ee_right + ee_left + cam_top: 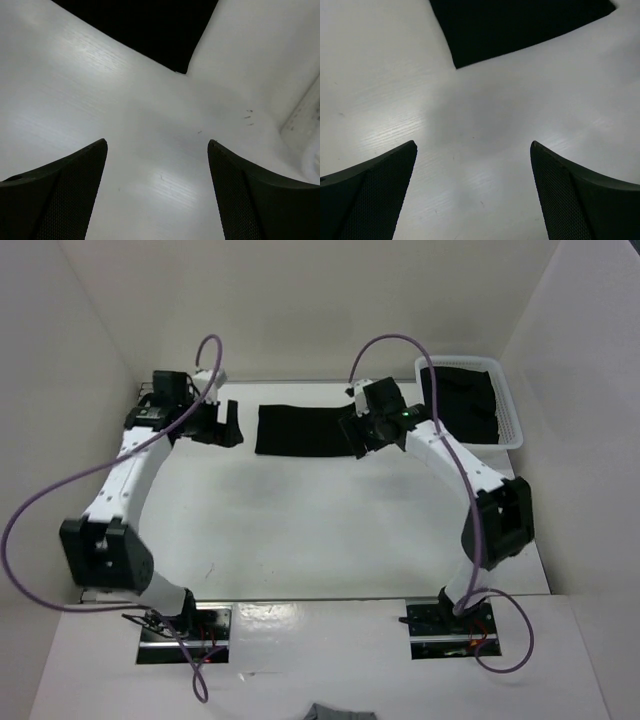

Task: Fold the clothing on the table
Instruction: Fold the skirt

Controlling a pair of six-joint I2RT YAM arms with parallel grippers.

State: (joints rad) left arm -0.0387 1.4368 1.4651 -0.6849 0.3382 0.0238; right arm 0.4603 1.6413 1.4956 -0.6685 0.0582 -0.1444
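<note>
Black clothing (300, 430), right end hidden behind right tool (358, 435).

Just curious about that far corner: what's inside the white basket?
The white mesh basket holds a heap of black fabric filling most of it. Anything beneath that fabric is covered.

A white mesh basket (509, 405) stands in the far right corner, close against the right-hand wall panel. A heap of black fabric (460, 400) lies inside it and fills most of its floor. Plain white wall panels (300, 300) close in the scene on three sides, and a small grey object (340, 712), cut off by the frame, shows at the near edge.
</note>
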